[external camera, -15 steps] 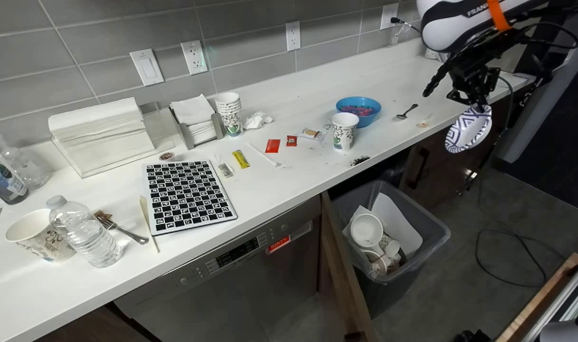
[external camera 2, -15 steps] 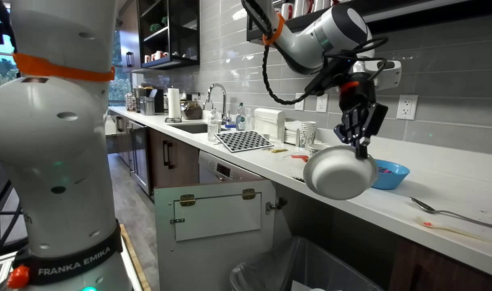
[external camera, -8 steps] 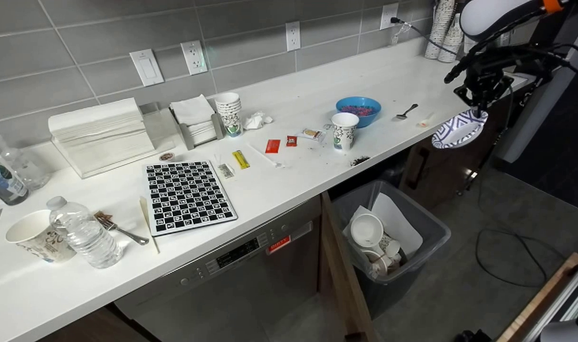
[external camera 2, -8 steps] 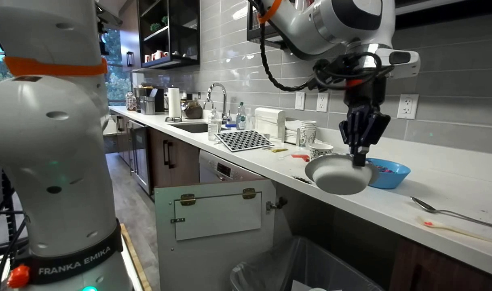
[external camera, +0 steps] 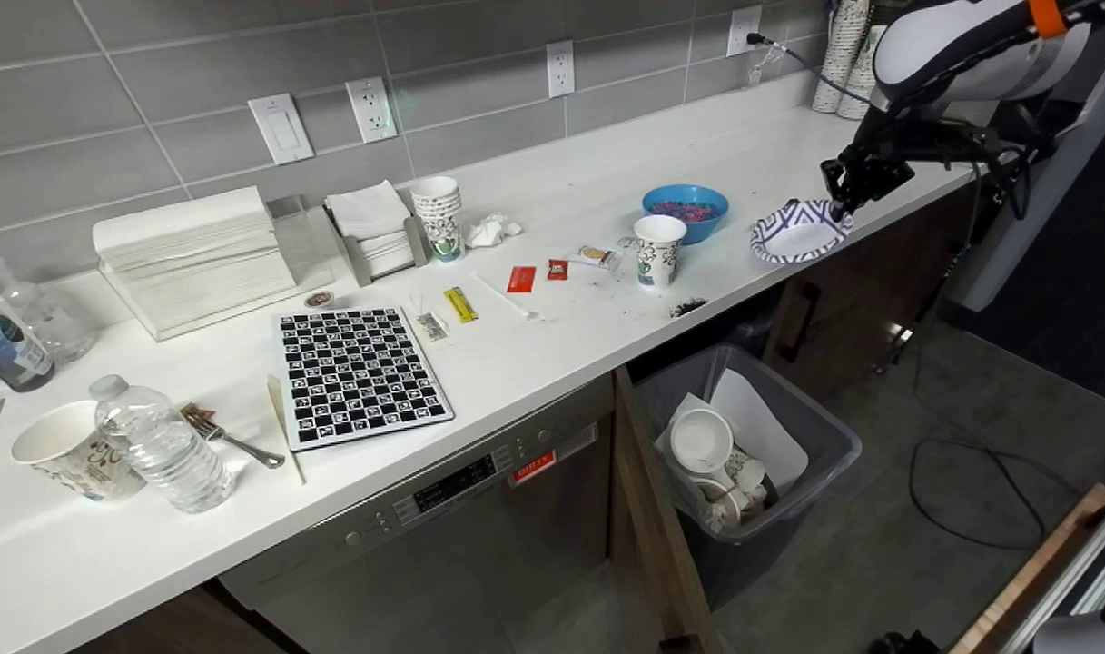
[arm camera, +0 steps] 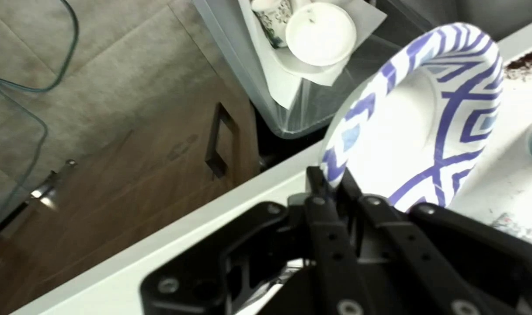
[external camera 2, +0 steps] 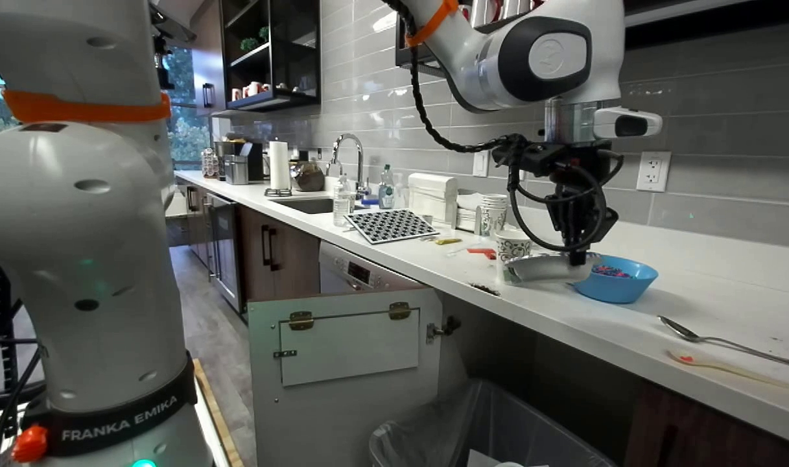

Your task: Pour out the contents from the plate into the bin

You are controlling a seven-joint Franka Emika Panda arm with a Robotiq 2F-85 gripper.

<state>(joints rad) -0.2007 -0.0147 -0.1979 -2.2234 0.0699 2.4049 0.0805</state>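
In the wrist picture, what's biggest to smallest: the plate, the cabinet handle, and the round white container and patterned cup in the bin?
1. Patterned plate
2. Round white container
3. Patterned cup and cabinet handle: too alike to rank

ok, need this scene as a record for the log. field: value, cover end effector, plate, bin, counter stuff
plate: white with blue-purple pattern, gripped at its rim
end effector: shut on plate
visible plate load: none made out; middle washed out in wrist view
bin: below counter height, printed cup and other waste inside
blue bowl: on counter, holds pink and bluish bits
paper cup: upright, near blue bowl
checkered board: flat on counter
pour done: cannot confirm
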